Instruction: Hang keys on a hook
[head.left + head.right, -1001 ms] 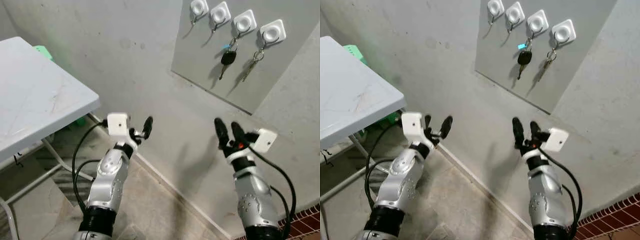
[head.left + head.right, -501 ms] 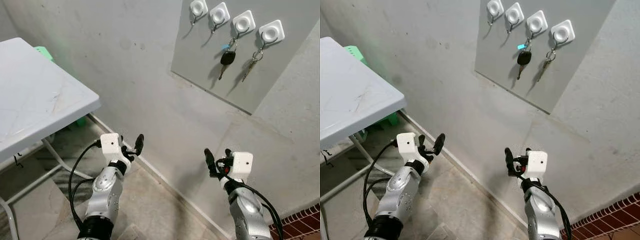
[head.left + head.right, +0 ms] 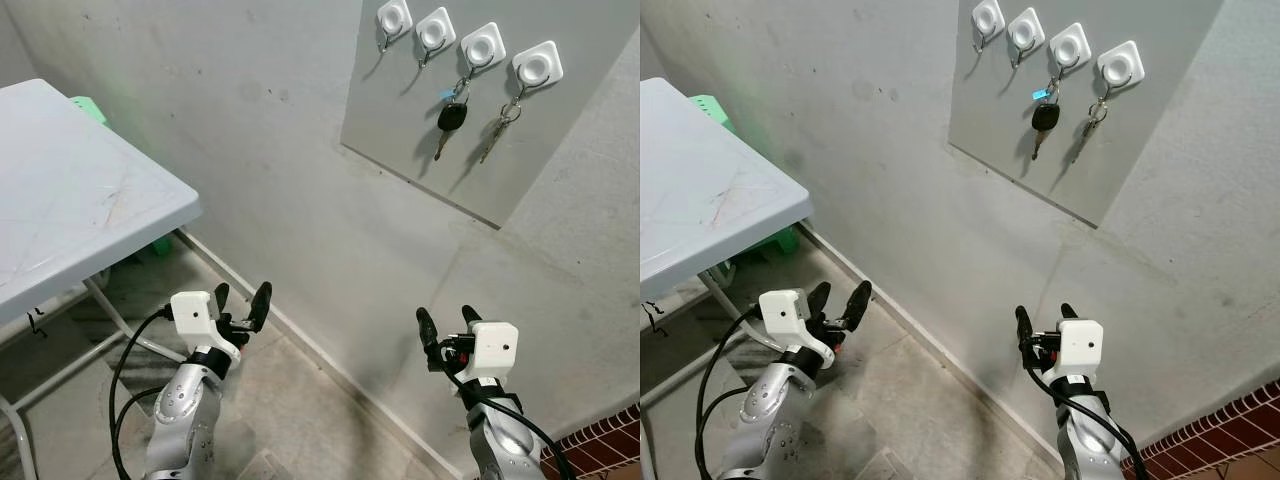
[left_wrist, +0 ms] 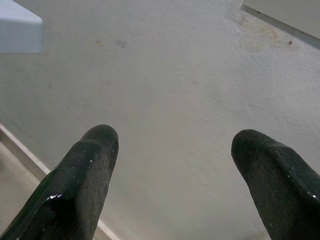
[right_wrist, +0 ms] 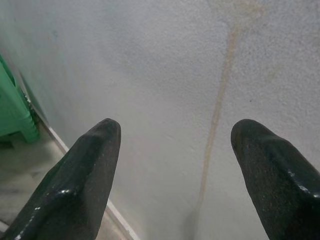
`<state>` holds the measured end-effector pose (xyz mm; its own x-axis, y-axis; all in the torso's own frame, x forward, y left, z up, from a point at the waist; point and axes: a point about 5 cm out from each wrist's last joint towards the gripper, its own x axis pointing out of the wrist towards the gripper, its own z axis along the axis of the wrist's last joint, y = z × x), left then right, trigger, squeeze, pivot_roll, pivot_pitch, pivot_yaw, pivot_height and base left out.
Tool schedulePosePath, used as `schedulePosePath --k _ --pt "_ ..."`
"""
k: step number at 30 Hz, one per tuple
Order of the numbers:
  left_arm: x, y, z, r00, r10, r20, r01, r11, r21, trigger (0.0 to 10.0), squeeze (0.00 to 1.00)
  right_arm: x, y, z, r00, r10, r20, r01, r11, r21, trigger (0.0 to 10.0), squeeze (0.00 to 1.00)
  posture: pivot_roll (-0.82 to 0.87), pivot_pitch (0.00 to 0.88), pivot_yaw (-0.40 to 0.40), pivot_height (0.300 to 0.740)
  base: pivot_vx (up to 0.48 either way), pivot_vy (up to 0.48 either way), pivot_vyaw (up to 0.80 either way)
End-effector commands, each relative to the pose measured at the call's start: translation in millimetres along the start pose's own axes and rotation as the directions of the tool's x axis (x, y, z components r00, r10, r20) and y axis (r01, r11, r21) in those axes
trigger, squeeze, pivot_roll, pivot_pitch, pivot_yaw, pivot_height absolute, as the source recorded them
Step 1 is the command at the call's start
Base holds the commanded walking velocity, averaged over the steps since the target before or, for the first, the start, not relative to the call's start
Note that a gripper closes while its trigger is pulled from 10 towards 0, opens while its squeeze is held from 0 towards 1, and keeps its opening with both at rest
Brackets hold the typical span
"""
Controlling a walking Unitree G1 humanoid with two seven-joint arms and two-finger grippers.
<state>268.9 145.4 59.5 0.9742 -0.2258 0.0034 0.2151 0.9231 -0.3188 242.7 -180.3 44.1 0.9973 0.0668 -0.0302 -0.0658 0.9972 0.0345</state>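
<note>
The keys are already up on the wall: a black-headed car key [image 3: 451,118] with a small blue tag hangs from the third hook [image 3: 483,47], and a plain silver key bunch [image 3: 499,127] hangs from the fourth hook [image 3: 537,67], the one furthest right. Both dangle freely off their rings against the grey board [image 3: 430,170]. The first two hooks [image 3: 394,17] to the left look empty.

Handling-wise these should be light, hard little things, and the metal blades are probably slippery and will swing on the ring. Best bet for a hold would be the chunky plastic head of the car key, or pinching right at the ring so the loop stays open for the hook. Grabbing a blade tip would likely let the bunch twist around.

Neither gripper is anywhere near them. The left gripper [image 3: 241,303] sits low, well below the board, fingers spread wide with nothing between them. The right gripper [image 3: 447,326] is low too, under the board, also spread wide and empty. Both wrist views show bare wall past the fingertips.

Off to the left is a white folding table [image 3: 80,200], with something green [image 3: 87,104] tucked behind it.
</note>
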Motion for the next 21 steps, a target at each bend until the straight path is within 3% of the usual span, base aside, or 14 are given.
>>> schedulePosePath --k 1,6,21 --pt "4.5 -0.6 6 1.0 -0.004 0.012 0.004 1.0 0.017 10.0 0.0 1.8 -0.8 6 1.0 0.009 0.014 -0.009 1.0 -0.026 10.0 0.0 -0.01 0.0 -0.043 0.74 0.0 0.0 0.0" --pt "16.9 3.0 16 0.999 0.015 0.031 -0.016 0.999 0.049 10.0 0.0 10.8 -2.2 12 1.0 0.019 0.024 -0.018 0.998 -0.054 10.0 0.0 0.0 0.0 -0.047 0.74 0.0 0.0 0.0" --pt "32.9 7.2 24 0.999 0.033 0.036 -0.036 0.996 0.081 10.0 0.0 25.7 -6.9 19 0.999 0.035 0.036 -0.032 0.995 -0.09 10.0 0.0 0.0 0.0 -0.055 0.74 0.0 0.0 0.8"
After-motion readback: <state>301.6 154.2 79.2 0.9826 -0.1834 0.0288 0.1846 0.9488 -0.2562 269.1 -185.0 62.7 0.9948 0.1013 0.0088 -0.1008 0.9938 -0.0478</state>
